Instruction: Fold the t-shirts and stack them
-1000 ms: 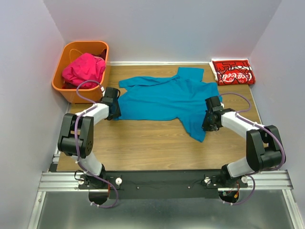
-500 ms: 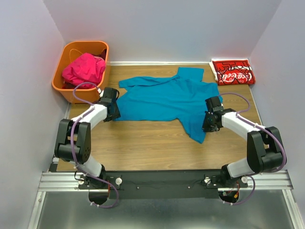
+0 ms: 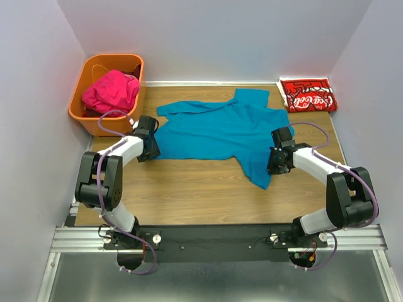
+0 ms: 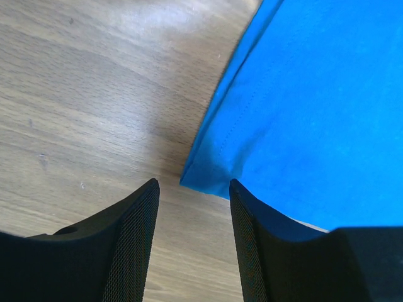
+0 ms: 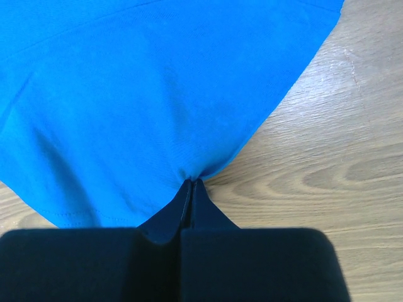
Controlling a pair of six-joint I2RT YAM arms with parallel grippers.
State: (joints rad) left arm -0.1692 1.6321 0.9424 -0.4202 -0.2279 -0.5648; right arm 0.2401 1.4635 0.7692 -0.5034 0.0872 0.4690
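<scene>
While the right gripper (image 5: 192, 184) is clamped shut on an edge of the teal t-shirt (image 5: 138, 94), the left gripper (image 4: 194, 189) stands half open and empty, the shirt's corner just ahead between its fingertips, cloth spreading forward-right.

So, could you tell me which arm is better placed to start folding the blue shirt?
Probably right: the right fingers are shut on the blue shirt's edge, pinching cloth. The left fingers stand open at a corner, gripping nothing.

Left jaws parted, right jaws pinched together
</scene>
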